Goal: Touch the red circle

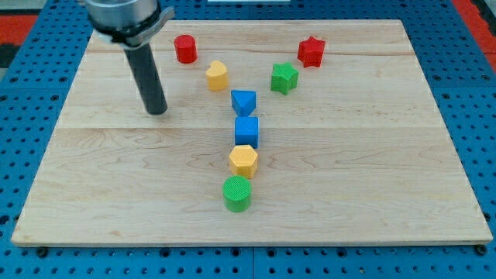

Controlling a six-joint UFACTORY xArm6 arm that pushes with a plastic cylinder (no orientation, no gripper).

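Red circle block (185, 49), a short plastic cylinder, stands fully visible near the top edge of the pale wooden board (372, 186), beside a yellow heart-shaped block (217, 75). My tip (157, 111) rests on the board below-left of it, clear of every block. The arm's upper housing is cropped by the view's top.

No readable text, labels, numbers or signs anywhere in view.

Red circle (185, 49) and star (311, 51) (pale wooden board (372, 186))
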